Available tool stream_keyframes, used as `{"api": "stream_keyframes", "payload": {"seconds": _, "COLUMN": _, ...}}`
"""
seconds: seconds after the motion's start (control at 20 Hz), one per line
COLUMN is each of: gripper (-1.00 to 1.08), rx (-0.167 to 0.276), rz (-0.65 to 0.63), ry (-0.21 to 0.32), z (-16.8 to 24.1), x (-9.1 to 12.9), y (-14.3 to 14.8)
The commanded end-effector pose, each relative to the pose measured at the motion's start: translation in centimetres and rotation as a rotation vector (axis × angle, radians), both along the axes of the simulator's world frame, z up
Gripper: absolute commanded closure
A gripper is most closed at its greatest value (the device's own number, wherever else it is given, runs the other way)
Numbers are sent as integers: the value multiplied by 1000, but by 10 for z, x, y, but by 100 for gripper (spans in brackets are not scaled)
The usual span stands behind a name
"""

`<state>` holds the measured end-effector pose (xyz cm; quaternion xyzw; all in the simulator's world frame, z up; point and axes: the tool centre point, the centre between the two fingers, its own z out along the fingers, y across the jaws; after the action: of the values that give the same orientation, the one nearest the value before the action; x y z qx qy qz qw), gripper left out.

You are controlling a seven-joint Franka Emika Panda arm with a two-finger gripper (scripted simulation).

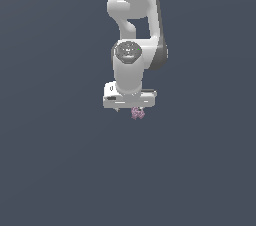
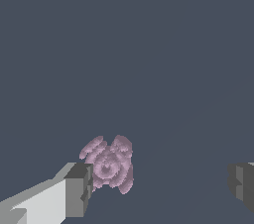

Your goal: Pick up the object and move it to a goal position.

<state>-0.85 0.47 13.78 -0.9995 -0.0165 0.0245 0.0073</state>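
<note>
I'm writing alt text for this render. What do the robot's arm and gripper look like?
The arm is smooth, rounded and white, with dark grey panels along its side and a grey round cap on one joint. The gripper has a boxy white body; the wrist view shows white fingers tipped with dark grey blocky pads. No cables show.

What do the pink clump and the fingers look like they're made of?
Pink clump: matte, lumpy pink-purple surface with ringed bumps and no shine; could be soft or rubbery, but the render leaves the material open. Fingers: flat grey blocky pads on white bodies, matte, looking like rigid plastic or rubber-faced metal; no texture settles which.
</note>
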Motion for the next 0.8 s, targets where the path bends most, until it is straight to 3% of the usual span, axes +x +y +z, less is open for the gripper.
{"api": "stream_keyframes", "payload": {"seconds": 0.0, "gripper": -92, "rx": 0, "rz": 0, "ry": 0, "z": 0, "x": 0, "y": 0}}
{"api": "stream_keyframes", "payload": {"seconds": 0.45, "gripper": -92, "rx": -25, "rz": -31, "ry": 28, "z": -9, "x": -9, "y": -38}}
{"api": "stream_keyframes", "payload": {"seconds": 0.75, "gripper": -92, "rx": -25, "rz": -37, "ry": 28, "z": -9, "x": -9, "y": -37}}
